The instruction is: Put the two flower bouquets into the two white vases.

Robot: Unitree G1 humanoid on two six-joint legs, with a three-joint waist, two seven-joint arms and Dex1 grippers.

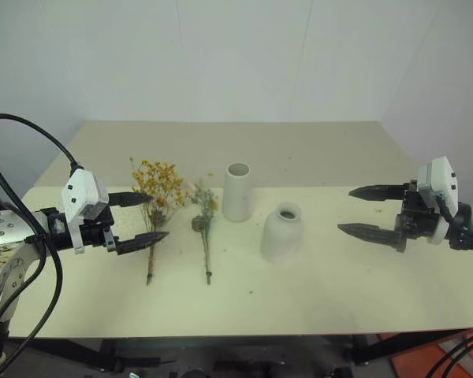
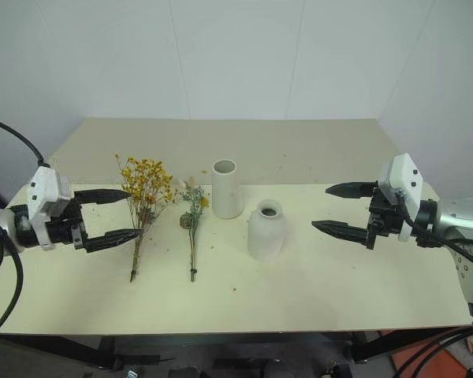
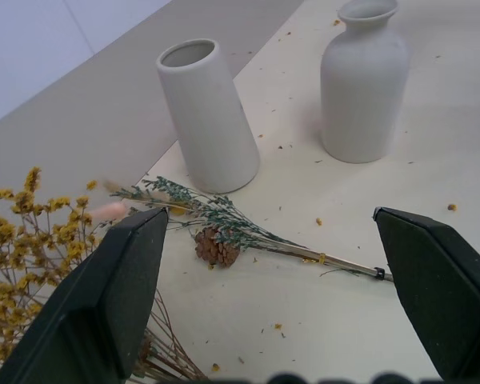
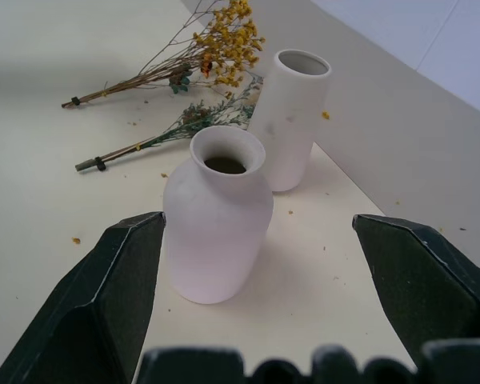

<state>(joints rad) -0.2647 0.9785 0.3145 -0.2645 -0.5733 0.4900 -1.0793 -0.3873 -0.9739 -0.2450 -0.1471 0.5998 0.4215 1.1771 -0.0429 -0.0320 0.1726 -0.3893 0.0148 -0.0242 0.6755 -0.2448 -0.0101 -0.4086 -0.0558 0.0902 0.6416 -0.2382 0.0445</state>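
I have both arms raised over the table [image 1: 339, 307], nothing picked up yet. My left gripper [image 1: 146, 216] is spread wide and empty, hanging just left of the bushy yellow bouquet [image 1: 158, 197]; the slimmer grey-green bouquet [image 1: 205, 224] lies right of it. My right gripper [image 1: 374, 213], likewise wide and empty, sits well right of the squat vase [image 1: 282, 234]; the tall vase [image 1: 237, 191] stands farther back. Next I'd lower the left onto the bushy stem.

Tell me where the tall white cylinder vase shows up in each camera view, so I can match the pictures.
Left eye view: tall cylinder vase, centre, behind the squat vase.
Right eye view: centre-left.
Left wrist view: upper left.
Right wrist view: upper centre.
Shared landmark: the squat vase, beside it in every view.
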